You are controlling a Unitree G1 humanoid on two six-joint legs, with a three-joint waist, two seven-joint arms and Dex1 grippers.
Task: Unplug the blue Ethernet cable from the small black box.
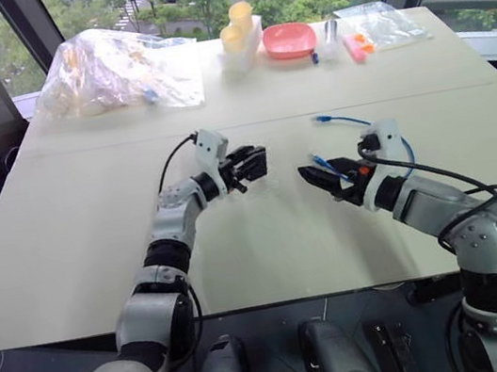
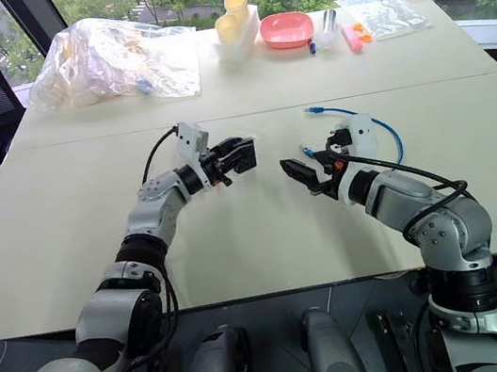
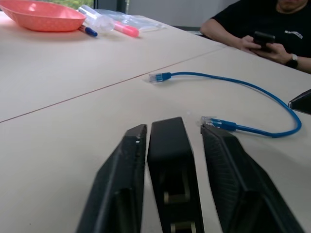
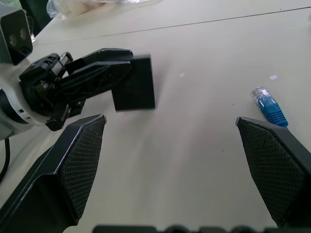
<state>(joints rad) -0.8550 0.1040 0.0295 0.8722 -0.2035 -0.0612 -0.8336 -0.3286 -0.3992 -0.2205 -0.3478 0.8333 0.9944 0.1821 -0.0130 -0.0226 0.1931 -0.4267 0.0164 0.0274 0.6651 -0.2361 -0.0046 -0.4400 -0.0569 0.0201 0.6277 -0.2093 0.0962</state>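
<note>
The small black box [image 3: 167,145] sits between the fingers of my left gripper [image 1: 252,161], low over the middle of the table [image 1: 92,222]. In the left wrist view a thin gap shows beside the box, so the jaws stand open around it. The box [image 4: 133,82] sticks out past the fingertips. The blue Ethernet cable [image 3: 272,99] lies loose on the table in a curve, and both clear plugs [image 3: 158,76] are free of the box. My right gripper [image 4: 170,126] is wide open and holds nothing. One plug [image 4: 266,104] lies just beyond one of its fingers.
At the table's far edge are a crumpled plastic bag [image 1: 115,70], yellow cups [image 1: 236,26], a pink bowl [image 1: 289,41], markers [image 1: 354,46] and a clear bag [image 1: 384,25]. A person holding a phone [image 3: 262,36] sits at the table's right side.
</note>
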